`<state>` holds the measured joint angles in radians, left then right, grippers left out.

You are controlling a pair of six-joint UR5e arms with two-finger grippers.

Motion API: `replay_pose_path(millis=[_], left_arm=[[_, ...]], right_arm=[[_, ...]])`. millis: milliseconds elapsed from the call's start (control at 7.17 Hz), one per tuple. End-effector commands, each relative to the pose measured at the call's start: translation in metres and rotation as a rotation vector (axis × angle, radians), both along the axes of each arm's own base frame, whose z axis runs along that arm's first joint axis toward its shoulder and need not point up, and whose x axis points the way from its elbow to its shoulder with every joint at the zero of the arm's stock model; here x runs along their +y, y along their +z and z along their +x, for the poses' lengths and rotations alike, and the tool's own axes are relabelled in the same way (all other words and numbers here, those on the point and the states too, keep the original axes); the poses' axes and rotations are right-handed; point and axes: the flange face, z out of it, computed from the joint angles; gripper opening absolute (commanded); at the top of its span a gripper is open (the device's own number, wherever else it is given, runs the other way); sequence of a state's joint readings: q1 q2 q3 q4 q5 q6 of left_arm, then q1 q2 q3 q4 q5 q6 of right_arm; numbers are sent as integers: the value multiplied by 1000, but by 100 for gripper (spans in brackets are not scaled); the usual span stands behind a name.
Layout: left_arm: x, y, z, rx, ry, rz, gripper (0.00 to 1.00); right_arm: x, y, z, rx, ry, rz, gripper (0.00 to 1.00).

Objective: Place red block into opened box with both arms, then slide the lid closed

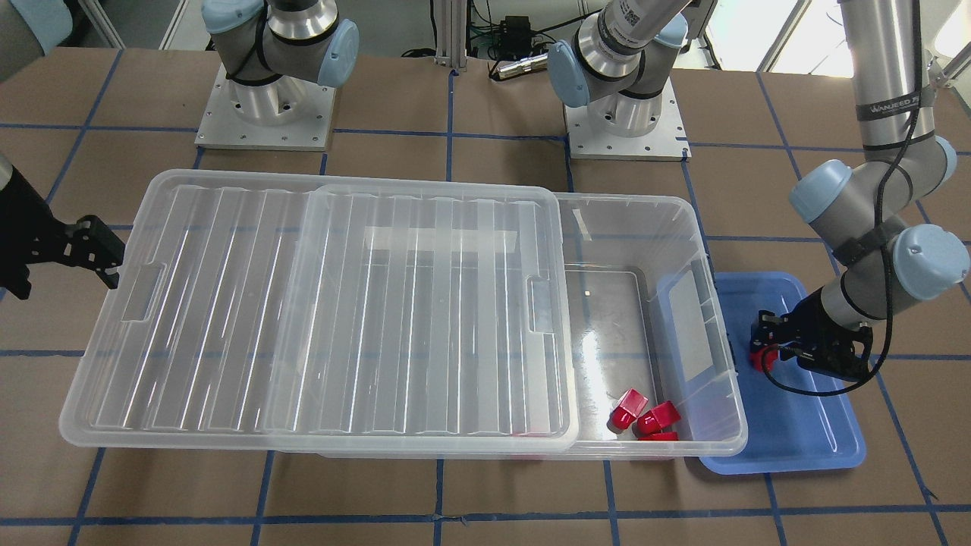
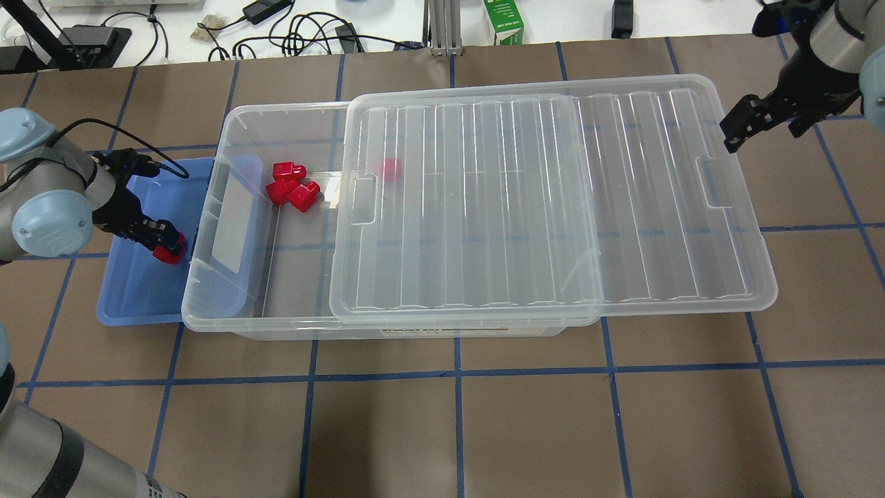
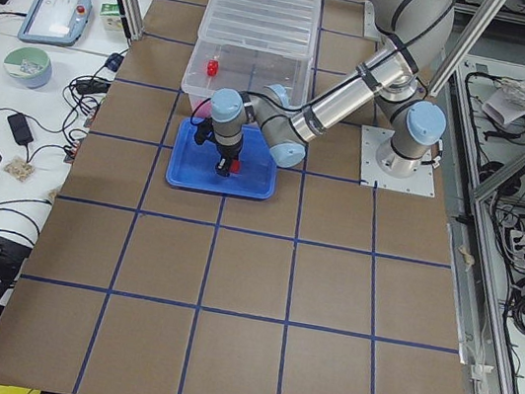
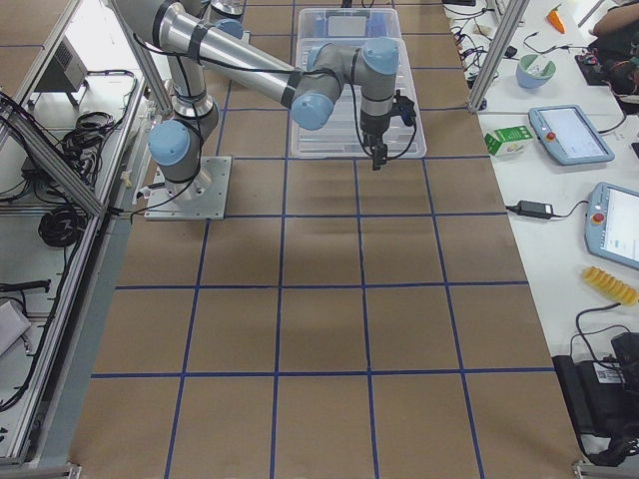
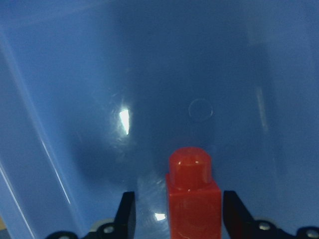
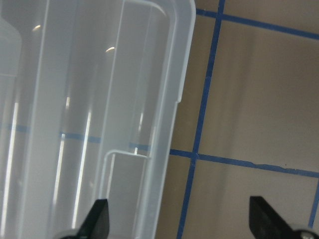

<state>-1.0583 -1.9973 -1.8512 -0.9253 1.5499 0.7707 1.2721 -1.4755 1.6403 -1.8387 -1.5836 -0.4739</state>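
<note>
Across the table from the robot, the front-facing camera is showing the left arm's black two-finger gripper (image 1: 762, 353) reaching down into the flat blue plastic tray (image 1: 804, 432), with the small glossy red plastic block (image 1: 765, 364) sitting between its fingertips. Just beside the tray, the large clear plastic box (image 1: 645, 199) is lying partly uncovered. Its ribbed clear plastic lid (image 1: 227, 318) is sitting offset toward the robot's right and overhanging that end. Three loose red blocks (image 1: 645, 415) are lying in the uncovered end. The right arm's black gripper (image 1: 115, 258) is hanging beside the lid's overhanging short end, apart from it.

Overhead, the block is showing in the tray, near the box wall but outside it.

From the left end, the near arm is bending down over the tray. From the right end, the near arm's tool is pointing down past the lid's edge.

On the left wrist, the fingers are straddling the block with a clear gap on one side, so the pincer is spread, not clamping.

On the right wrist, the fingers are standing wide apart, holding nothing, one over the lid's rim.

Judging by this, the pick is in hand. Next, the left pincer needs closing on the block, lifting it over the wall and releasing it in the uncovered end, before the lid is slid shut
</note>
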Motion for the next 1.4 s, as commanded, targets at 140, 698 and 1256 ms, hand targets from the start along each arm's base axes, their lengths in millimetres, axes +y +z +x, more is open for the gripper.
replay_pose_path(millis=[140, 698, 1256], left_arm=[[-3, 43, -4, 3, -9, 14, 0], [-15, 239, -120, -56, 120, 45, 0], [16, 161, -254, -61, 90, 18, 1]], right_arm=[[34, 92, 95, -12, -84, -32, 100], [48, 85, 182, -54, -147, -35, 100], [48, 82, 181, -46, -147, -28, 100]])
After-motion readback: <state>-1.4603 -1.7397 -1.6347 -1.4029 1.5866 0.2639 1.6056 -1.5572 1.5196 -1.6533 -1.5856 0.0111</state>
